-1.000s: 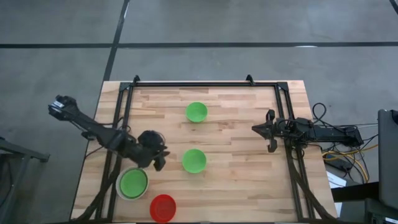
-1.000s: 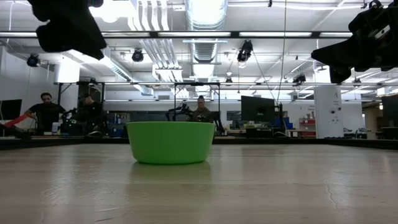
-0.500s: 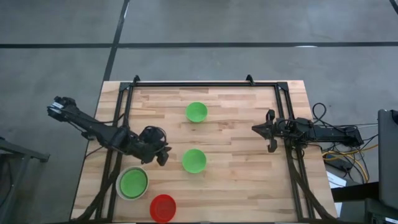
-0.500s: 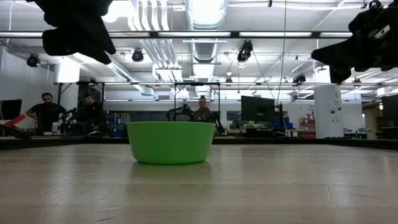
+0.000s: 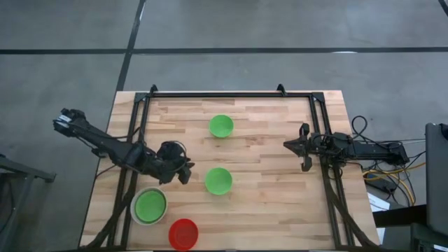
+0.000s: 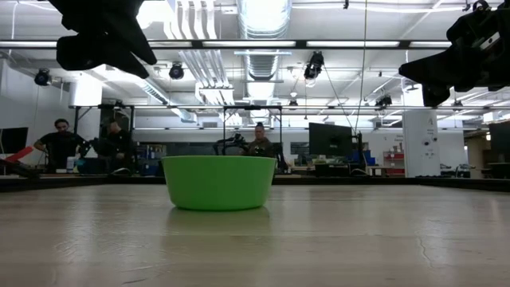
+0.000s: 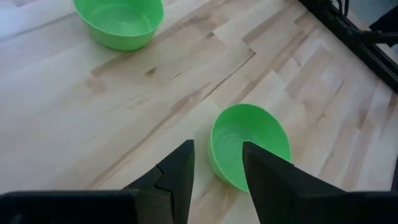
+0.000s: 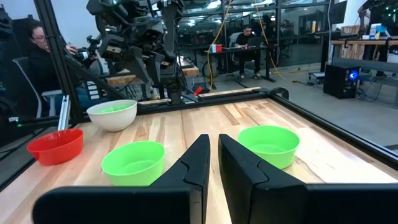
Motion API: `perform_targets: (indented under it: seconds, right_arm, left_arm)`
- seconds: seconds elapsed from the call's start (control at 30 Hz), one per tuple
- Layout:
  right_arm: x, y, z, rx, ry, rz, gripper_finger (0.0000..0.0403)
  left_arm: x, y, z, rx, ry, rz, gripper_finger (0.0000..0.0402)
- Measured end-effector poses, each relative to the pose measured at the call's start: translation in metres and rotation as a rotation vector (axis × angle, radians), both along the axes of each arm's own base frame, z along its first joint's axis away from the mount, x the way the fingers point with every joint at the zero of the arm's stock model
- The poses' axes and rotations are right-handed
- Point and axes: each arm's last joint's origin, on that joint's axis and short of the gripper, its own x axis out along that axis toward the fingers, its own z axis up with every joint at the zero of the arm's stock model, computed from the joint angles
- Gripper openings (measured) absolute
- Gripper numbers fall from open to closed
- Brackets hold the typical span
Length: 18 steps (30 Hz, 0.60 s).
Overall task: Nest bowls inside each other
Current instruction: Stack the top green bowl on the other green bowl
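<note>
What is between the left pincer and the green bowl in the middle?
Nothing: bare wood between the left pincer and the middle green bowl, seen from above.

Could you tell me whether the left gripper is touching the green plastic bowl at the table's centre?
Apart: the high view shows bare wood between the left gripper and the green plastic bowl.

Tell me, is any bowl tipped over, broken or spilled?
No, nothing stands out. The two loose green bowls sit upright on the table. A third green bowl rests neatly inside the white bowl, and the red bowl stands upright beside them. No cracks or spills show.
</note>
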Motion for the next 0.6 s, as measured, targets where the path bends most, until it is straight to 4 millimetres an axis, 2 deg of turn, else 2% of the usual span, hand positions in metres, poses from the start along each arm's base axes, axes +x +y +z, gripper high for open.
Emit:
perform_targets:
  seconds: [0.23,0.6]
  right_arm:
    - [0.0,0.0,0.0,0.002,0.0,0.0,0.0034]
    - [0.0,0.0,0.0,0.001,0.0,0.0,0.0034]
  left_arm:
    - [0.003,0.006,-0.001,-0.044,0.025,-0.014,0.014]
    - [0.015,0.027,0.003,-0.073,0.002,-0.02,0.014]
